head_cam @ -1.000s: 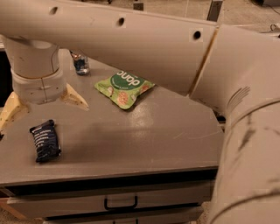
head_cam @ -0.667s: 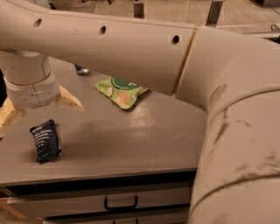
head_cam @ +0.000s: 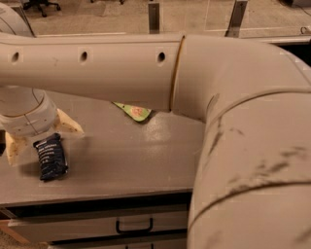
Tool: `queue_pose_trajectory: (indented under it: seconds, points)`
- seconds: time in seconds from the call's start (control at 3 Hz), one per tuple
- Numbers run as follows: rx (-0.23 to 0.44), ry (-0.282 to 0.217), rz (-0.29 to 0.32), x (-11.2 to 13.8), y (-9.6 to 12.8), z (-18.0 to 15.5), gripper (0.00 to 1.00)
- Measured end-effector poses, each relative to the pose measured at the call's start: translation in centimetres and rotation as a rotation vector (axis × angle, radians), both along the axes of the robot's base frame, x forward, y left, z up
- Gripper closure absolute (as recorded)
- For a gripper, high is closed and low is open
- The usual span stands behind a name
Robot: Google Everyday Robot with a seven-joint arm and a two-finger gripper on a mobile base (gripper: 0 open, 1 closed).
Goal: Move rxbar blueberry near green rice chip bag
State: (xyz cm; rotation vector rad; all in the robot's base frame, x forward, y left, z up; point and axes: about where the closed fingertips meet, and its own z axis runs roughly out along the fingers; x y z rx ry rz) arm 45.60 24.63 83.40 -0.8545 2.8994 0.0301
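Observation:
The rxbar blueberry (head_cam: pixel 51 156), a small dark navy wrapped bar with white lettering, lies on the grey table (head_cam: pixel 131 160) at the front left. My gripper (head_cam: pixel 41 136) is open, just above and behind the bar, with one cream finger (head_cam: pixel 14 146) to its left and the other (head_cam: pixel 68 125) to its upper right. The green rice chip bag (head_cam: pixel 133 111) lies at mid-table. Only its light green front corner shows under my arm. No drink can is in view.
My thick cream arm (head_cam: pixel 146 73) spans the whole view and hides the back of the table. A drawer with a dark handle (head_cam: pixel 133 226) sits under the table's front edge. Bare floor and chair legs (head_cam: pixel 43 5) lie behind.
My arm has swung lower across the view and now covers most of the green bag and the can. The gripper has come down closer over the bar. The bar has not moved.

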Motion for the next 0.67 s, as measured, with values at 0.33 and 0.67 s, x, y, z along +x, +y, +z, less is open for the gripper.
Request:
queue_pose_trajectory:
  seconds: [0.33, 0.67]
  points:
    - [-0.026, -0.003, 0.019, -0.64, 0.85, -0.51, 0.42]
    - [-0.035, 0.003, 0.026, 0.18, 0.76, -0.62, 0.64]
